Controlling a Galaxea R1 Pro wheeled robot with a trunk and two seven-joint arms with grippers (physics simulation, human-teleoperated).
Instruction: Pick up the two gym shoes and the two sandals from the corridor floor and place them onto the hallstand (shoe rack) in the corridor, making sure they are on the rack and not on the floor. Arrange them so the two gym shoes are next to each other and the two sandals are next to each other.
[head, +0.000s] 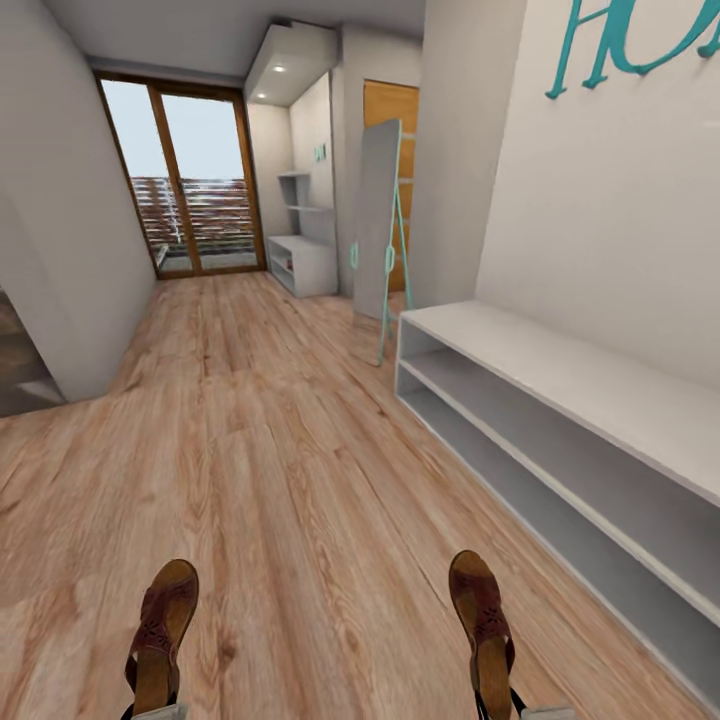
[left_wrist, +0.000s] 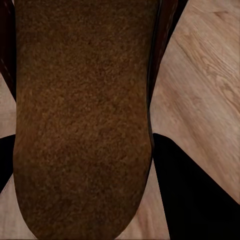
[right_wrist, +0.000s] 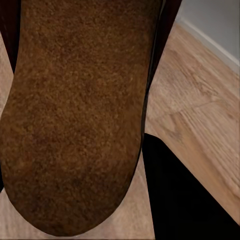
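Observation:
I hold one dark reddish-brown sandal in each gripper, toes pointing forward over the wood-plank corridor floor (head: 280, 470). The left sandal (head: 160, 625) is in my left gripper (head: 152, 708), and its brown sole (left_wrist: 82, 120) lies between the dark fingers (left_wrist: 200, 200). The right sandal (head: 482, 615) is in my right gripper (head: 500, 705), and its sole (right_wrist: 80, 115) sits beside a dark finger (right_wrist: 185, 200). The hallstand (head: 303, 262), pale grey with stepped shelves above, stands far down the corridor on the right. The gym shoes are small in the hallstand's lower compartment.
A plain low white two-shelf bench (head: 560, 420) runs along the right wall close by. A grey standing mirror with a teal frame (head: 380, 230) leans beyond it. Glass doors (head: 190, 180) close the corridor's far end. A wall corner (head: 70, 300) juts in at the left.

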